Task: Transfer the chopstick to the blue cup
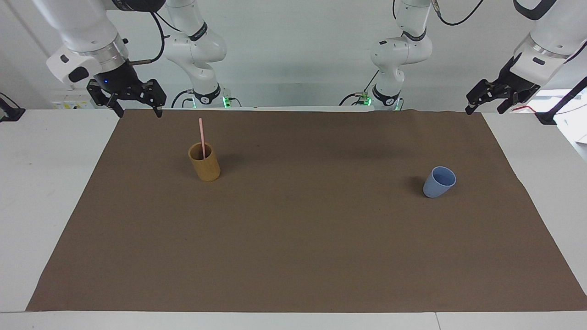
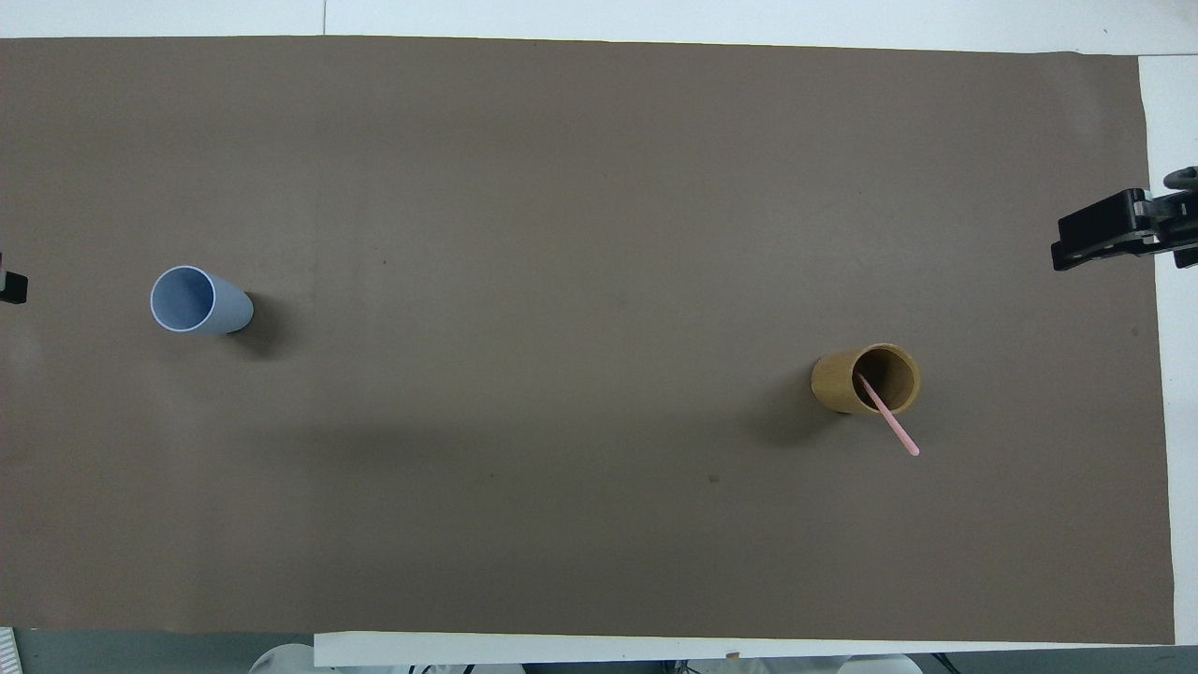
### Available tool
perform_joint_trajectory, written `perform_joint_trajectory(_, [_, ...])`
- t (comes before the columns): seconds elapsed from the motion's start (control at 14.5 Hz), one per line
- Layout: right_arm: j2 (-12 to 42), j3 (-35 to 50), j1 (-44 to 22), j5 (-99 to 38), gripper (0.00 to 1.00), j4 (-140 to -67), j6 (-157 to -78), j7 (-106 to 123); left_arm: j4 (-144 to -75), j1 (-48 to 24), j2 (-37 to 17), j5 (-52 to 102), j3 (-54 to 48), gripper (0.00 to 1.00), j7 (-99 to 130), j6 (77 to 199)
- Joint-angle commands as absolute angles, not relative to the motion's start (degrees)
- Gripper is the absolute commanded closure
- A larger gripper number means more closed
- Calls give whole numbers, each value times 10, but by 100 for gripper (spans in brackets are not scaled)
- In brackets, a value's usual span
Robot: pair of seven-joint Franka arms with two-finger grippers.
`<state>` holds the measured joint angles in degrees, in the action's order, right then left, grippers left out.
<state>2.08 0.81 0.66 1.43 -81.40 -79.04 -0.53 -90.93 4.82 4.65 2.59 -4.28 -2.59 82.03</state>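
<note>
The pale pink chopstick (image 1: 201, 136) (image 2: 890, 423) stands tilted in a tan cylindrical cup (image 1: 205, 166) (image 2: 847, 384) toward the right arm's end of the table, its upper half above the rim. The light-blue cup (image 1: 439, 182) (image 2: 199, 300) stands upright and empty toward the left arm's end. My right gripper (image 1: 139, 111) hangs open in the air over the right arm's end of the mat, apart from the tan cup. My left gripper (image 1: 484, 109) hangs open above the other end, well clear of the blue cup. Neither holds anything.
A brown mat (image 1: 293, 238) (image 2: 562, 187) covers most of the white table (image 1: 41, 183). Wide bare mat lies between the two cups. A black clamp (image 1: 10, 112) sits at the table's edge at the right arm's end, and another (image 1: 550, 117) at the left arm's end.
</note>
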Motion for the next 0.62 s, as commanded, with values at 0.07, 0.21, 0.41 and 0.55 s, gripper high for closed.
perform_joint_trajectory(0.07, [26, 5, 8, 25, 0, -802, -787, 8, -903, 47, 49, 21, -43, 0, -33, 809])
perform_joint_trajectory(0.21, [25, 6, 8, 25, 0, -802, -787, 8, -904, 47, 50, 21, -43, 0, -33, 809])
perform_joint_trajectory(0.41, [25, 8, 2, 27, 0, -802, -787, 9, -970, 48, 75, 21, -43, 0, -30, 881])
perform_joint_trajectory(0.55, [25, 9, 2, 28, 0, -802, -786, 9, -1059, 54, 82, 21, -42, 0, -31, 979])
